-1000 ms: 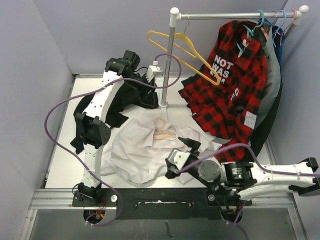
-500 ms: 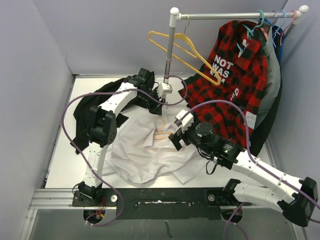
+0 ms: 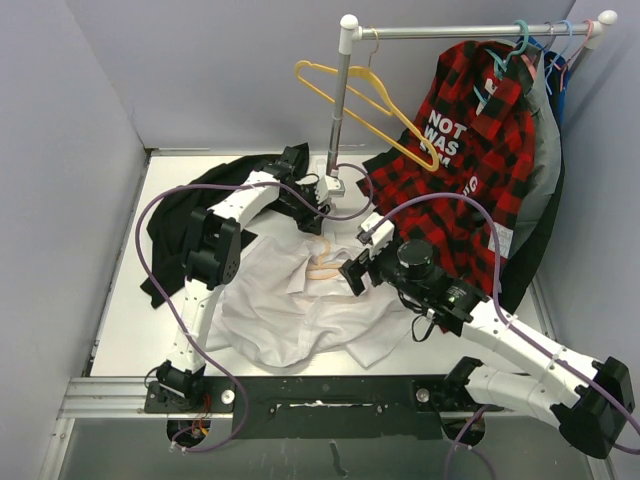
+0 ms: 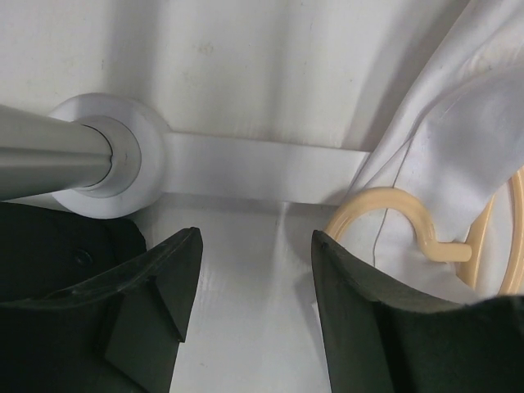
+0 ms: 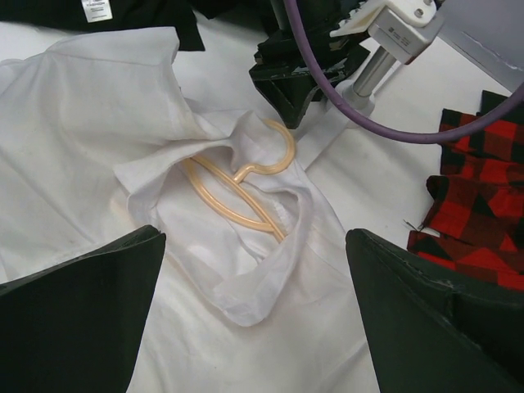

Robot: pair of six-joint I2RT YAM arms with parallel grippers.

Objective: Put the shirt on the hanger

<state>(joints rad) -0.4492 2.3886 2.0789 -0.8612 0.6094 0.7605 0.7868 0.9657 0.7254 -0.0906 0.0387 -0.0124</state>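
ok, top view: the shirt (image 3: 285, 305) lies crumpled on the table (image 3: 125, 320), mid-front. the hanger (image 3: 325, 262) lies in its collar opening, hook pointing at the rack pole (image 3: 338, 130). left gripper (image 3: 316, 218) sits low between the pole's foot and the hook. right gripper (image 3: 356, 265) hovers just beside the hanger on its right. my read: the hanger is partly threaded and this is the approach for a grab, nothing gripped yet. left wrist view: jaws spread and empty, bare table between them. the hook is just off one finger, and the pole base (image 4: 115, 155) is close on the other side. right wrist view: jaws spread wide and empty over the collar. one hanger arm is tucked under a fold, the far end of the other is hidden by cloth. next move, i'd say: left slides onto the hook and closes, then right pinches collar fabric to drag it over the exposed arm. room is tight at the back, with the pole, its base and the purple cable (image 5: 304, 57) crowding left. the plaid shirt (image 3: 470, 170) drapes to table level on the right and the black garment (image 3: 175, 215) lies back-left. the yellow hanger (image 3: 365, 95) overhead looks like a snag risk on any lift.
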